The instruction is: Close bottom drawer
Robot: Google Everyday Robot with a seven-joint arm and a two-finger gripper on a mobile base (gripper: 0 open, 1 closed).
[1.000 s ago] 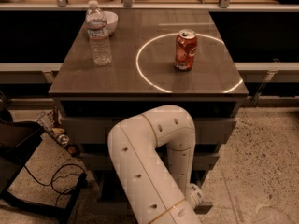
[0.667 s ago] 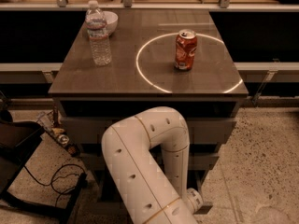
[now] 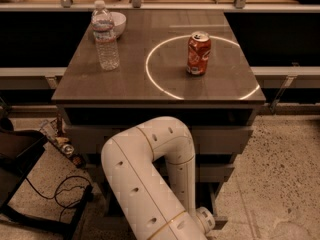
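The grey-brown cabinet (image 3: 160, 91) stands in front of me, seen from above. Its drawer fronts step down below the top edge: the upper one (image 3: 225, 138), then a lower one (image 3: 217, 173). The bottom drawer (image 3: 220, 220) shows at the lower left and lower right. Only its middle is hidden behind my white arm (image 3: 150, 184). The arm bends in front of the drawers and runs down to its wrist (image 3: 205, 219) near the floor. The gripper is out of sight, below the wrist and behind the arm.
On the cabinet top stand a water bottle (image 3: 105, 36), a white bowl (image 3: 119, 23) and a red soda can (image 3: 198, 53) inside a white circle. A dark chair base (image 3: 20, 184) and a black cable (image 3: 65, 196) lie on the floor at the left. Speckled floor (image 3: 285, 184) lies to the right.
My arm's elbow has swung a little to the left in front of the drawers. The things on the cabinet top have not moved.
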